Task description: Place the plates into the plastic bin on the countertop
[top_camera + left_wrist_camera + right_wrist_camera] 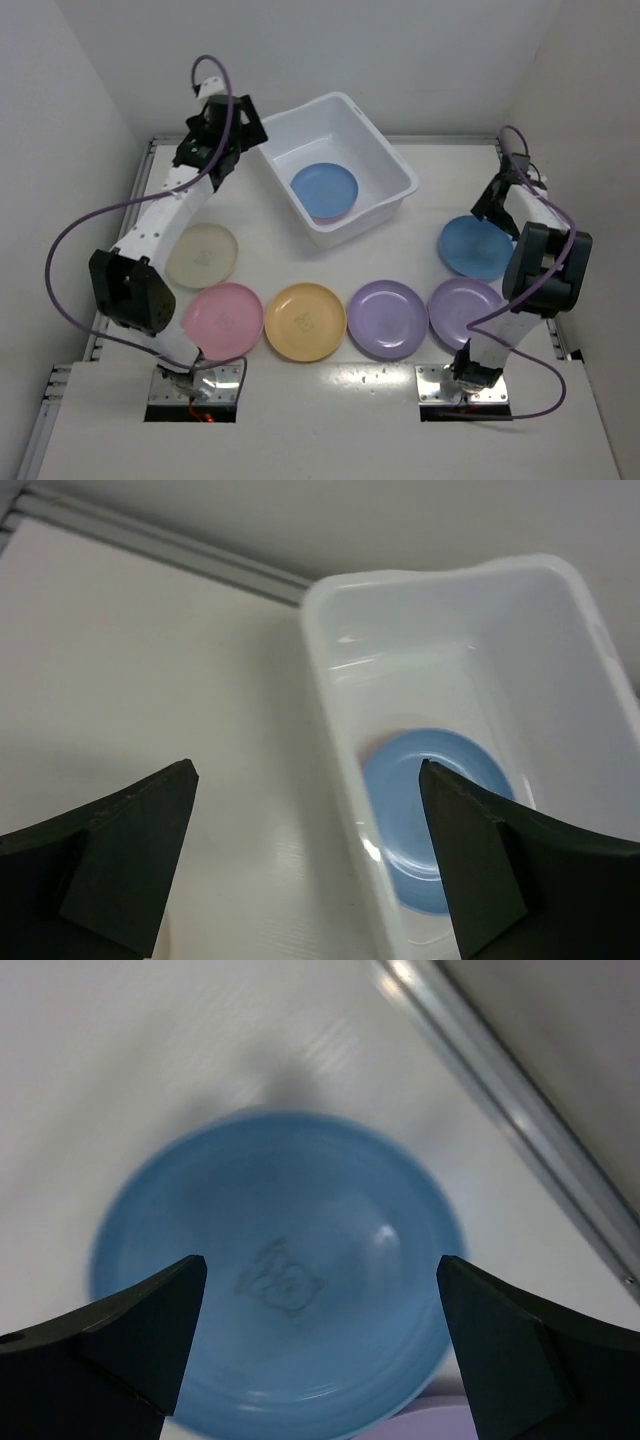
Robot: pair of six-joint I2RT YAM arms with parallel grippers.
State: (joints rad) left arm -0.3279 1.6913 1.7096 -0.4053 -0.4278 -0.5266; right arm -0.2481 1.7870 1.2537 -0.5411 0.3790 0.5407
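Light blue, one round plastic plate is seen lying in the white rectangular plastic bin, while the left gripper and right gripper are held spread and empty, the latter above a second blue plate on the white countertop.

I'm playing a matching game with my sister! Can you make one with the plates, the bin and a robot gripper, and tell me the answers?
Column one:
1 cream plate
2 yellow plate
3 plastic bin
4 right gripper

Column two:
A open, above the far-right blue plate
B holds the other blue plate
C between the pink plate and a purple plate
D the leftmost plate of all

Pairs: 1-D, 2-C, 3-B, 4-A
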